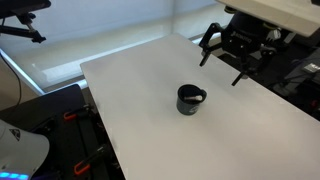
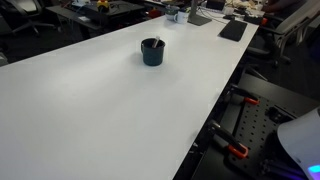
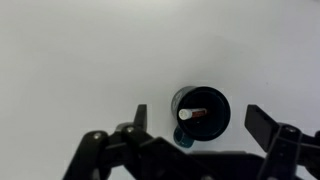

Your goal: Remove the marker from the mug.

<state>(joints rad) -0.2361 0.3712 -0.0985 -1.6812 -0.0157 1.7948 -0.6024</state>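
The black mug stands upright near the middle of the white table; it also shows in an exterior view. In the wrist view the mug is seen from above, with the marker inside it, pale end up and reddish body leaning in the dark interior. The mug's handle points toward the gripper base. My gripper is open, its two fingers spread wide to either side, high above the mug. In an exterior view the gripper hangs above the table's far edge, apart from the mug.
The white table is wide, with its edges dropping to dark floor and clamps. Black flat items and small objects lie at the table's far end. Chairs and desks stand behind.
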